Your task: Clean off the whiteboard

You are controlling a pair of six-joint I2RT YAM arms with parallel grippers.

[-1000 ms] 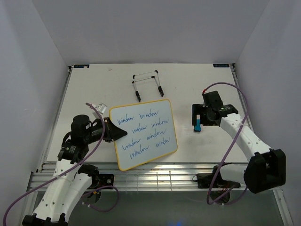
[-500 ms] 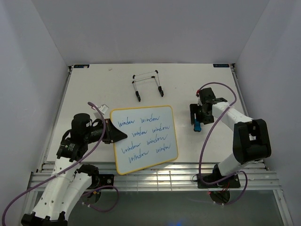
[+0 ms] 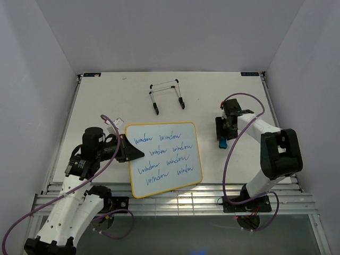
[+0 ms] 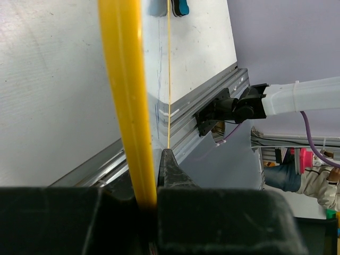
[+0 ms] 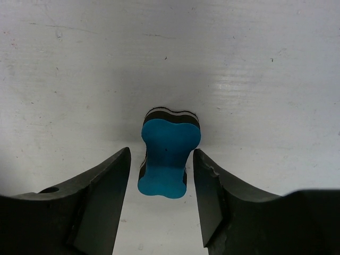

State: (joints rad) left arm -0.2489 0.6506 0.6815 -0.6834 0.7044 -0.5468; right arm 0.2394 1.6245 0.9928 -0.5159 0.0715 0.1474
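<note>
1. Two hands are at work. The left hand [image 3: 134, 152] is clenched on the left edge of the small rectangular glossy white whiteboard with rounded corners and a thin yellow-tan wooden frame [image 3: 164, 158]. In the left wrist view the yellow frame [image 4: 125, 79] runs straight down into the pinch of the left hand [image 4: 154, 183].
2. The right hand [image 3: 222, 135] points down at the small blue foam eraser block with a black underside [image 3: 223, 142]. Its jaws stand apart, one on each side of the block.
3. In the right wrist view the block [image 5: 167, 154] lies flat between the fingers [image 5: 103, 191] of the right hand [image 5: 161, 162]. A narrow gap shows on its left side.
4. The whiteboard is held up above the near middle of the white tabletop [image 3: 106, 95], and its near edge is over the ribbed metal rail [image 3: 212, 202]. Four rows of blue handwriting cover it.
5. The eraser lies to the right of the whiteboard, apart from it.
6. A thin black-and-white wire easel stand [image 3: 166, 94] lies beyond the whiteboard, toward the far edge.
</note>
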